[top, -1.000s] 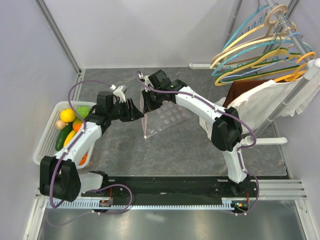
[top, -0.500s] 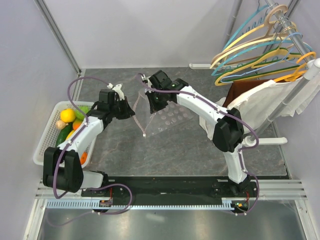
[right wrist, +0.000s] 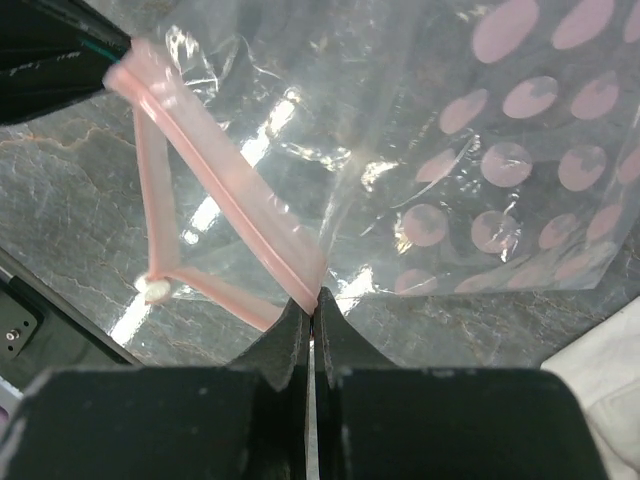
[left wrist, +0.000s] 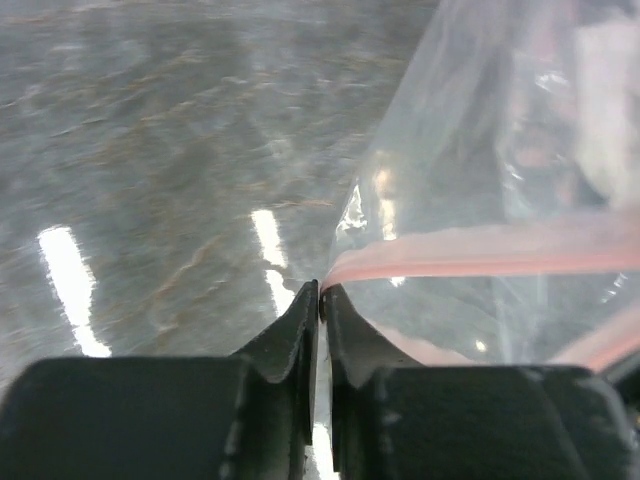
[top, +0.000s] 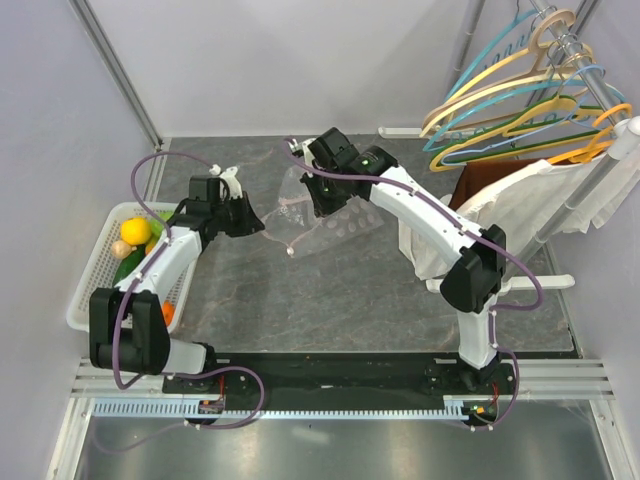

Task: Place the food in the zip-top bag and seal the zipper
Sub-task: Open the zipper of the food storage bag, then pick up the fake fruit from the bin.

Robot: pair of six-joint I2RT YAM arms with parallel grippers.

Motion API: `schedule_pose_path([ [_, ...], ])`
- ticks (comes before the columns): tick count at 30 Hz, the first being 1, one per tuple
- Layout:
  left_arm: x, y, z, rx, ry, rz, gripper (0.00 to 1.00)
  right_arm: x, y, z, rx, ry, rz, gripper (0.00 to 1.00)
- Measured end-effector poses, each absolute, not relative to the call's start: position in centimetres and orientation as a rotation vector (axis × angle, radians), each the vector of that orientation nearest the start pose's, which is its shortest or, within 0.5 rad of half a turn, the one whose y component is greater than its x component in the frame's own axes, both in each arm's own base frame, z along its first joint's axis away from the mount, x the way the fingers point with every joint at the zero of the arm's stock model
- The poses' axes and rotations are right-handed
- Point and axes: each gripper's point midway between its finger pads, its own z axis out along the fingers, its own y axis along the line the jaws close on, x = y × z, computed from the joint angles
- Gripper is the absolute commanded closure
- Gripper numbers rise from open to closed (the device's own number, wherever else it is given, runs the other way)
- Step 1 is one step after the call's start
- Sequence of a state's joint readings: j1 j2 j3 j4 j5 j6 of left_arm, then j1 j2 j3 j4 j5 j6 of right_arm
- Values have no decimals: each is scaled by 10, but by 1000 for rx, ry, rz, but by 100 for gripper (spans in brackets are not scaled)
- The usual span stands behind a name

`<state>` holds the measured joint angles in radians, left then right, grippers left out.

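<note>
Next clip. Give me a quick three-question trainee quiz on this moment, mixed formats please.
1. True or false: the food already lies inside the zip-top bag.
2. What do the left pincer and the right pincer each clamp? A) a hanger B) the zipper C) a cloth
3. Fill in: the bag's mouth stands ___.
Key: 1 false, the food sits in the white basket; 2 B; 3 open.

A grey marbled tabletop (top: 330,300) is enclosed by pale lavender walls (top: 260,60); coloured hangers (top: 505,98) and a white cloth (top: 535,200) are seen at the upper right.
</note>
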<state>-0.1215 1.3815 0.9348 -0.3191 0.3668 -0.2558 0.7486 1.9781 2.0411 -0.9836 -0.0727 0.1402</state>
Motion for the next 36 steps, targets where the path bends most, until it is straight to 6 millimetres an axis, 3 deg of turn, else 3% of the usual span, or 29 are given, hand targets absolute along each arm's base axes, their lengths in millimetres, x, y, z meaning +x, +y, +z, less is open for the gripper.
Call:
schedule_pose_path([
  [1,345,-122,134,53,2348,-656,77,341,341,208,-791,2425,450,100],
  [3,342,-129,141,93,2340,-701,59,341,339,207,-790,2432,443,100],
  [4,341,-132,145,118,2338,-719,42,341,339,206,-789,2436,437,100],
  [5,339,-134,149,145,2337,-731,33,343,339,205,-786,2440,431,100],
  [9,330,-131,179,257,2322,-747,19,354,345,195,-781,2448,412,100],
  [10,330,-127,190,279,2310,-742,13,356,346,189,-782,2457,403,100],
  [11,329,-118,201,296,2297,-731,1,357,347,183,-785,2470,395,100],
  [15,323,-62,243,305,2242,-625,0,359,347,162,-795,2512,371,100],
  [18,315,-10,250,247,2254,-484,0,359,348,157,-797,2520,367,100],
  [23,295,43,233,205,2390,-266,0,361,350,162,-795,2506,380,100],
  [29,294,122,209,33,2525,-61,2,361,351,163,-794,2502,384,100],
  [33,301,151,196,-30,2551,-16,4,362,352,165,-792,2495,390,100],
  [36,313,159,183,-45,2558,-57,4,363,353,166,-791,2490,392,100],
])
